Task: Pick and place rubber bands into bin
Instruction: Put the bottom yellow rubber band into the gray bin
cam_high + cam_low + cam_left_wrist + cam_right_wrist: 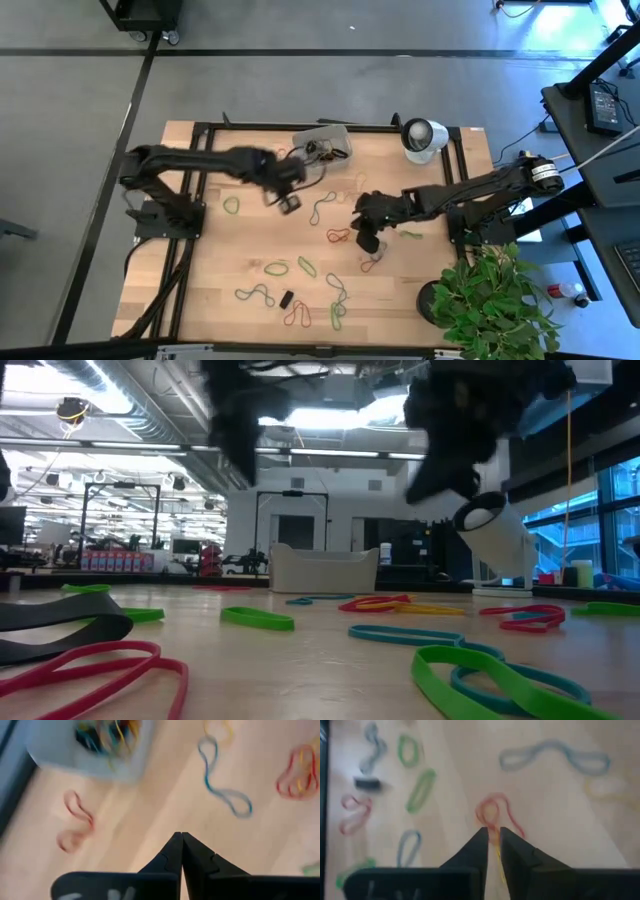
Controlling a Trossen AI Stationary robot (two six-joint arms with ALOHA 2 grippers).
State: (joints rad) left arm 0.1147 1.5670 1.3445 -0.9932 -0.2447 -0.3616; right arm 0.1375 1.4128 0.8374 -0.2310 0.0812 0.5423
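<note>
The right gripper (492, 837) is closing above a red-and-yellow rubber band (492, 815) at mid-table; a pick is judged underway, a grasp and a lift toward the bin (322, 143) required next. The left gripper (181, 840) is clenched empty nearby.

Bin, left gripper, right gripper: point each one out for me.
Bin (318, 137), high view, on its pale rim.
Left gripper (181, 836), left wrist view, at the shut fingertips.
Right gripper (493, 831), right wrist view, on the narrow gap between the tips.
</note>
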